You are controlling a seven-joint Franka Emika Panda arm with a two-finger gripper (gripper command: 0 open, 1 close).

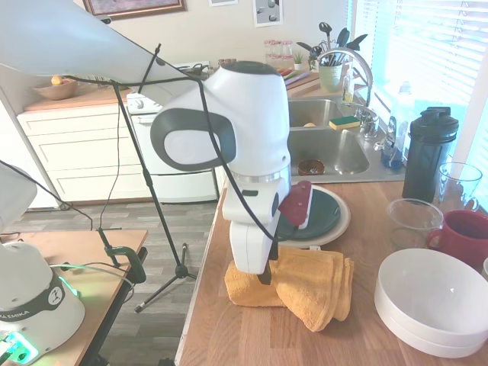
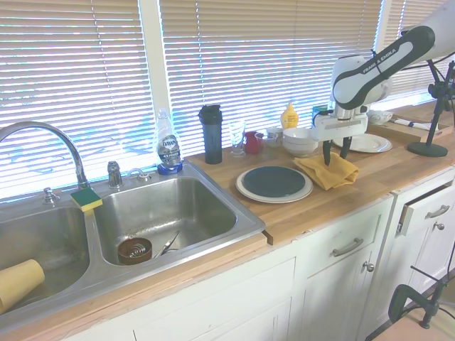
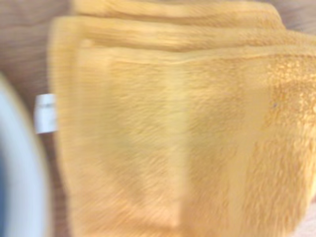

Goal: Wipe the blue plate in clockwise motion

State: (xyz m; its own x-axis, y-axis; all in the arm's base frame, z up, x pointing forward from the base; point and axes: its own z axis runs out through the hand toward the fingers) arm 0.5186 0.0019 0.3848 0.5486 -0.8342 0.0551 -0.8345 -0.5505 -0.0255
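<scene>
Second exterior view: one blue plate (image 2: 274, 181), one yellow towel (image 2: 330, 170), spread empty fingers (image 2: 336, 151) above.

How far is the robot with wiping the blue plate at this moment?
Nothing of the wiping looks done. The blue plate sits bare on the cream plate, with no cloth on it. In hand: the hand hangs open just above the folded yellow towel, which lies on the counter beside the plates, not yet gripped. Left: grasp the towel, carry it to the plate, wipe clockwise.

Folded yellow towel (image 2: 328, 171) on wooden counter (image 2: 355, 195); cup (image 2: 20, 283), perhaps, in sink (image 2: 149, 213).
</scene>
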